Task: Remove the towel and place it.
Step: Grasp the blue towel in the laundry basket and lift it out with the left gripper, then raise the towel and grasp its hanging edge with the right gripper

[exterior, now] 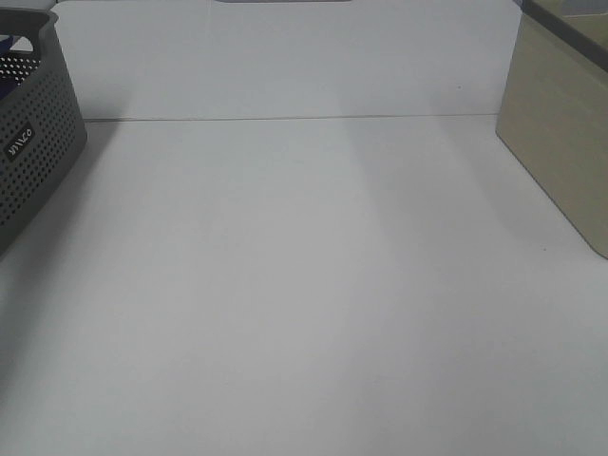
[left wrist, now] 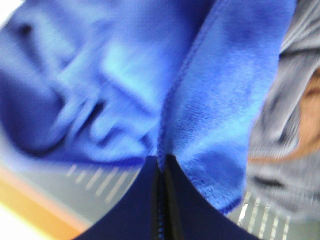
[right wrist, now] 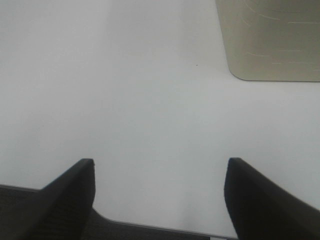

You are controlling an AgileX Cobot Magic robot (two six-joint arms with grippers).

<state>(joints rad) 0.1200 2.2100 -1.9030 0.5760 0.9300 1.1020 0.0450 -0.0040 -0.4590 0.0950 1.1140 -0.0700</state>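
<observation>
The royal-blue plush towel (left wrist: 220,100) fills the left wrist view, crumpled, with a stitched edge running down to my left gripper (left wrist: 161,160). The gripper's dark fingers are shut on that edge. Under the towel shows the slotted grey floor of a basket (left wrist: 100,180). In the exterior high view neither gripper appears, and only a dark blue sliver (exterior: 8,43) shows inside the grey perforated basket (exterior: 38,142) at the far left. My right gripper (right wrist: 160,167) hangs open over the bare white table (right wrist: 150,90), holding nothing.
A beige box (exterior: 560,142) stands at the right side of the table and also shows in the right wrist view (right wrist: 270,40). A grey cloth (left wrist: 290,125) lies beside the towel in the basket. An orange strip (left wrist: 30,210) borders the basket.
</observation>
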